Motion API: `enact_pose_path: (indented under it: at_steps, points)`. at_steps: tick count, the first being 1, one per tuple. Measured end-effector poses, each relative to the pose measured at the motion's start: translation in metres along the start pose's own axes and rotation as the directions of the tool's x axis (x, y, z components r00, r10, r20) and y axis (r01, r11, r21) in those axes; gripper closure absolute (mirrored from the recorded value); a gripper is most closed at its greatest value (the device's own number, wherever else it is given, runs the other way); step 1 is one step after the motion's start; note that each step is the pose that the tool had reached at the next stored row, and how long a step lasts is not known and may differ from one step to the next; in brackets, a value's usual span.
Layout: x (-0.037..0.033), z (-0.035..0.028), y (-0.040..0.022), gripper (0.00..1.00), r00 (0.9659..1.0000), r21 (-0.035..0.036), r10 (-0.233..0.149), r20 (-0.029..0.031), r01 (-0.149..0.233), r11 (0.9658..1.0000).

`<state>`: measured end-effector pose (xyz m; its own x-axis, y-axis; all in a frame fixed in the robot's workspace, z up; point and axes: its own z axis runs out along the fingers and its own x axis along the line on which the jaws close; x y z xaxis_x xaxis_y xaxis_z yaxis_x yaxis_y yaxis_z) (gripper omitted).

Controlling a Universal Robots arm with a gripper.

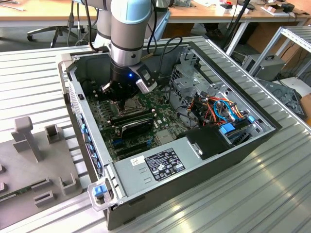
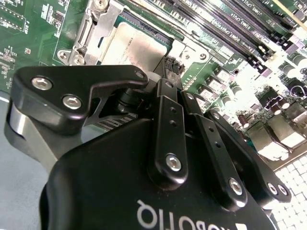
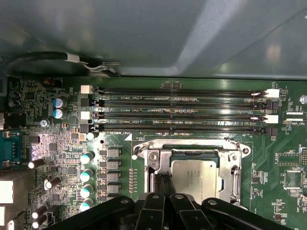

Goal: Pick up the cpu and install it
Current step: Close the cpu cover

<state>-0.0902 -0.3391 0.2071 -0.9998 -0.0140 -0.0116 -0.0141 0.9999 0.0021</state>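
Note:
The cpu is a dull grey-tan square lying flat inside the silver socket frame on the green motherboard; in the second wrist view the cpu shows past the black finger links. My gripper hangs straight over the socket with its two thin fingers together at one edge of the chip, and I see nothing between them. The gripper's tip sits just at the chip's rim. In the exterior view the gripper is deep in the open computer case, low over the board.
Long black memory slots run beside the socket, and upright capacitors stand close by. Coloured cables, a drive cage and a black box crowd the exterior view's right. A grey fixture plate lies outside the case.

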Motion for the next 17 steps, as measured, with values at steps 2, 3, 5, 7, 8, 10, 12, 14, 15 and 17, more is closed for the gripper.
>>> enact_pose_path:
  at_steps: [2,3,5,7,8,10,12,14,15,17]
  points:
    - [0.0001,-0.004,-0.0001,0.89,1.0,0.0007,0.0,-0.0008,0.0,1.0]
    - [0.0001,-0.0063,-0.0002,0.89,1.0,0.0009,0.0,-0.0009,0.0,1.0]
    - [0.0,-0.0116,-0.0002,0.89,1.0,0.0008,0.0,-0.0009,0.0,1.0]
    - [0.0,-0.0189,-0.0001,0.89,1.0,0.001,0.0,-0.001,0.0,1.0]
    - [0.0,-0.0207,-0.0001,0.89,1.0,0.0009,0.0,-0.001,0.0,1.0]
    - [-0.0001,-0.0256,-0.0001,0.89,1.0,0.0009,0.0,-0.001,0.0,1.0]
    - [-0.0001,-0.0279,-0.0001,0.89,1.0,0.0009,0.0,-0.0009,0.0,1.0]
    - [-0.0002,-0.0315,-0.0001,0.89,1.0,0.0009,0.0,-0.0009,0.0,1.0]
    - [-0.0002,-0.0346,-0.0001,0.89,1.0,0.001,0.0,-0.001,0.0,1.0]
    - [-0.0003,-0.0379,-0.0001,0.89,1.0,0.0007,0.0,-0.0007,0.0,1.0]
